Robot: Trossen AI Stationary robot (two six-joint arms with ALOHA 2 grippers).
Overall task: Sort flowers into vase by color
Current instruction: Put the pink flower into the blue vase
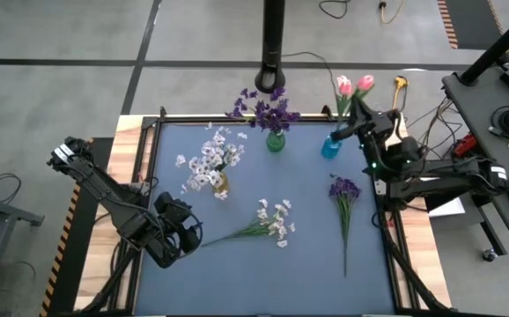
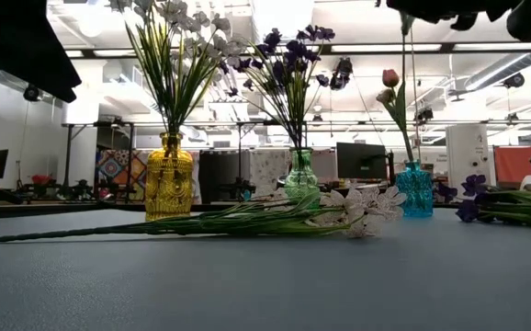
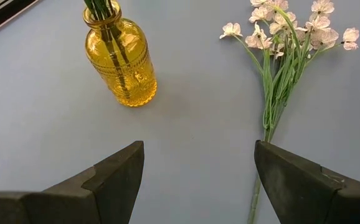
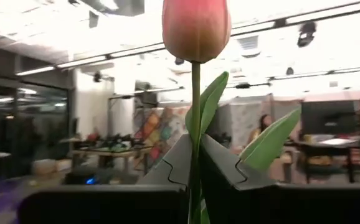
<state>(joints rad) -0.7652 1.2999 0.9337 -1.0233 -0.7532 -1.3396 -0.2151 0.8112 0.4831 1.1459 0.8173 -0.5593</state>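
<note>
Blue-grey matting covers the table (image 1: 263, 264), where three glass vases stand along its far half: an amber vase (image 1: 222, 183) holding white sprays, a green vase (image 1: 276, 141) holding purple blooms, and a blue vase (image 1: 330, 146) nearest the right arm. Above the blue vase, the right gripper (image 1: 357, 119) is clamped on the stem of a pink tulip (image 4: 195, 28), held upright with its bud over the vase; a second pink bud (image 1: 344, 85) shows just beside it. Between the amber vase and the table's near edge, the left gripper (image 1: 187, 236) hovers with its fingers (image 3: 114, 171) spread apart and holding nothing. A loose white spray (image 1: 268, 224) lies flat just beside that gripper, its stem end pointing toward it. A loose purple sprig (image 1: 344, 198) lies flat on the near side of the blue vase, blossoms toward the vase.
</note>
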